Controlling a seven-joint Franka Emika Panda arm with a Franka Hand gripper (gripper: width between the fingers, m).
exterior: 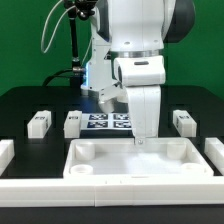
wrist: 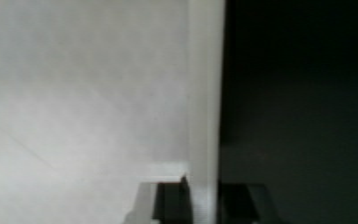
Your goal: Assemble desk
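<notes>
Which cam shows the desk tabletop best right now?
Exterior view: the whole rimmed tabletop is in frame, with corner sockets visible. The wrist view gives only a blurred close-up of a white surface and one thin edge, probably its rim.

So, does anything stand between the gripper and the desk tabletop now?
Nothing visible does. The gripper sits on the tabletop's rim, its thin wall between the fingers. The legs stand off to both sides.
</notes>
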